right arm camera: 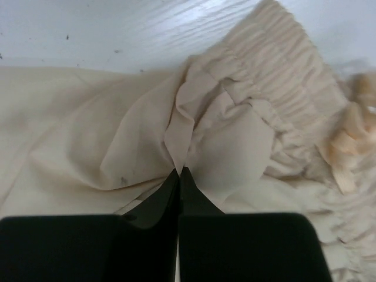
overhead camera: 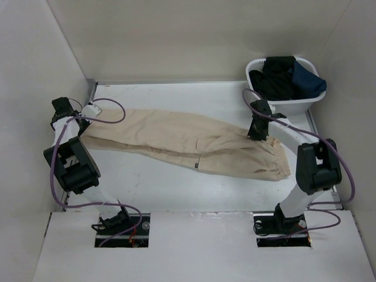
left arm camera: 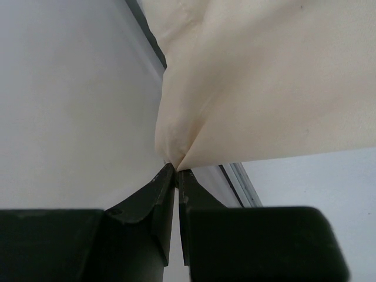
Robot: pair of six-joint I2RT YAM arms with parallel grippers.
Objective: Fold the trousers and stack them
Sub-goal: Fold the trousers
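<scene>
The beige trousers lie stretched across the table, leg ends at the left, gathered waistband at the right, a small dark label on the near leg. My left gripper is shut on the leg end, and the left wrist view shows the cloth pinched at the gripper's tips. My right gripper is shut on a fold of the trousers near the waistband, its tips closed on the cloth.
A white basket at the back right holds a black garment and a navy garment. White walls enclose the table on the left, back and right. A metal rail runs along the table's left edge.
</scene>
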